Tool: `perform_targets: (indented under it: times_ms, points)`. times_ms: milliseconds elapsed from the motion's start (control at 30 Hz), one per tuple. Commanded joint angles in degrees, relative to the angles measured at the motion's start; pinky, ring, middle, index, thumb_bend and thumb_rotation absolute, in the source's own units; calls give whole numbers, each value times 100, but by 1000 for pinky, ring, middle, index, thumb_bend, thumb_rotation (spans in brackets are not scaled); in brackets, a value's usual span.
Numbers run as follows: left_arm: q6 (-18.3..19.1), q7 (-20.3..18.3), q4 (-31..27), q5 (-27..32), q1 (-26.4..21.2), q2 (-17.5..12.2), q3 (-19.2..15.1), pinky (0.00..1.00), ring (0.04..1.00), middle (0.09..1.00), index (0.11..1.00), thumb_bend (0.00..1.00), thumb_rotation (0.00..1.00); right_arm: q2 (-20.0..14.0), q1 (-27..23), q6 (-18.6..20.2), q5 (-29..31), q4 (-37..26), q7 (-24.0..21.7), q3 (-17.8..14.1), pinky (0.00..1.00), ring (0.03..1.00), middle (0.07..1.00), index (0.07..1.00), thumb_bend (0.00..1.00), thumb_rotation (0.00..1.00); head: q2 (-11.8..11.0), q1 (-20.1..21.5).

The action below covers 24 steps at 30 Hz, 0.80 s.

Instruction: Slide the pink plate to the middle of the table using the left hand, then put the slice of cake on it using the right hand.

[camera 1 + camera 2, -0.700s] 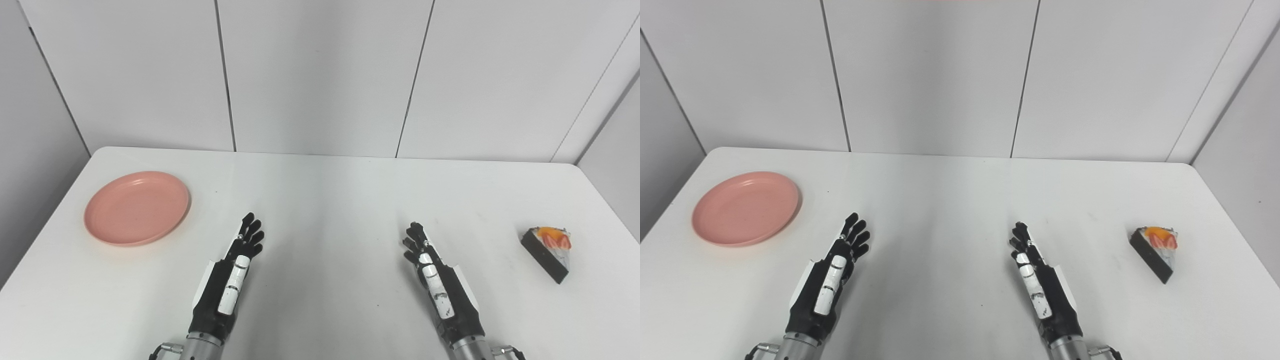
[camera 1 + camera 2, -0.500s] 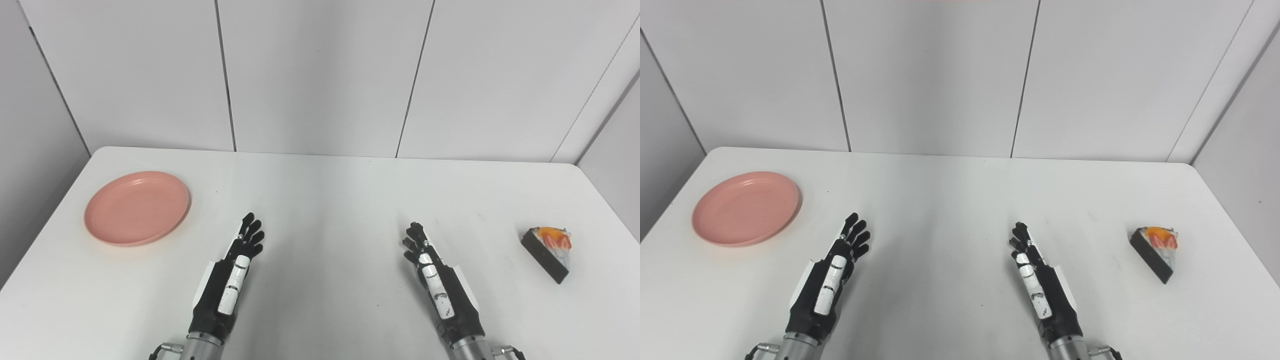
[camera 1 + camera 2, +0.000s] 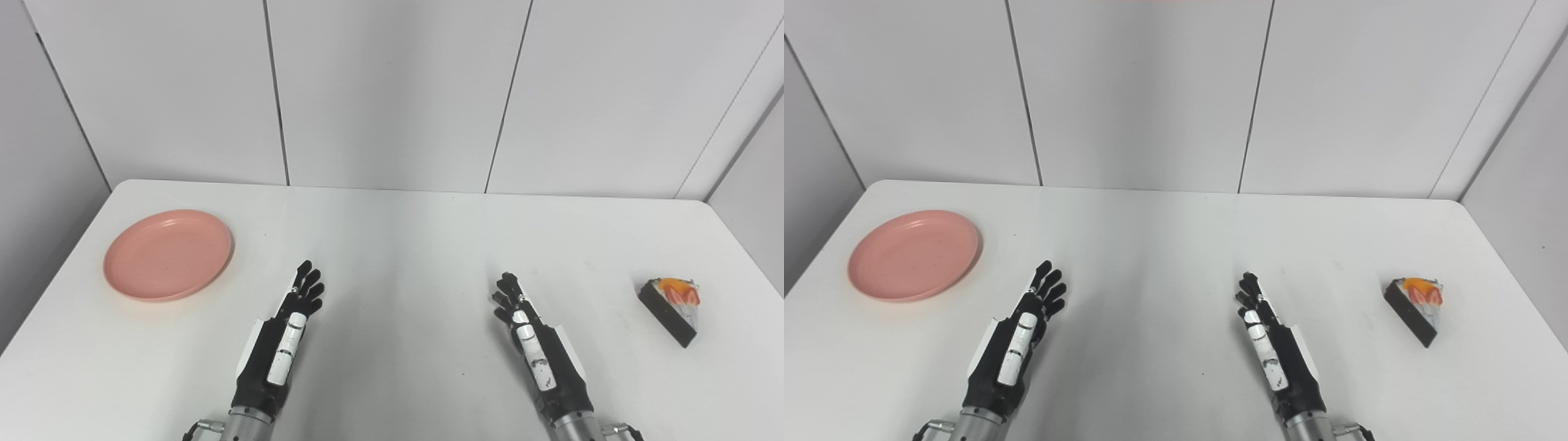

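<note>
A round pink plate (image 3: 168, 255) lies flat on the white table (image 3: 398, 245) at its left side, with nothing on it. At the right side sits a slice of cake (image 3: 671, 303) with a dark base and red and orange fruit on top. My left hand (image 3: 288, 331) rests low over the table near the front, right of the plate and well apart from it, fingers straight and holding nothing. My right hand (image 3: 530, 334) mirrors it, left of the cake with a wide gap, also open and empty.
Grey panelled walls stand behind the table's far edge and along both sides. The table's rounded left and right edges lie close to the plate and the cake.
</note>
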<state>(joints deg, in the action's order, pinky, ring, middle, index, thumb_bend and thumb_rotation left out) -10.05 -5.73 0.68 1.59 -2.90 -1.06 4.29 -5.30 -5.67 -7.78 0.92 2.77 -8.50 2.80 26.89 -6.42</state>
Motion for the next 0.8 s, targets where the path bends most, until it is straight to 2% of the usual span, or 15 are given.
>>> perform_targets:
  times_ms: [0,567,700,733,767]
  points:
    - [-30,-62,587,81,326,-15,-2,940,955,978,972,502,1000,22,127,-50,17,191,6,19,947,947,968,974,362,1000,5,0]
    - [-4,-66,582,78,331,-11,15,949,957,978,974,507,1000,11,132,-60,56,209,-23,6,960,952,969,975,372,1000,-32,-91]
    - [-82,-42,665,42,308,22,35,937,955,976,971,507,1000,-31,132,-158,90,267,-59,-8,958,952,971,976,365,1000,-110,-361]
    - [-94,-29,683,14,300,38,53,930,953,974,969,504,1000,-54,130,-162,101,281,-72,-18,959,954,974,978,365,1000,-179,-588]
    - [-107,-16,703,-9,291,55,69,927,953,974,968,504,1000,-75,126,-153,110,290,-79,-27,959,955,976,980,366,1000,-198,-648]
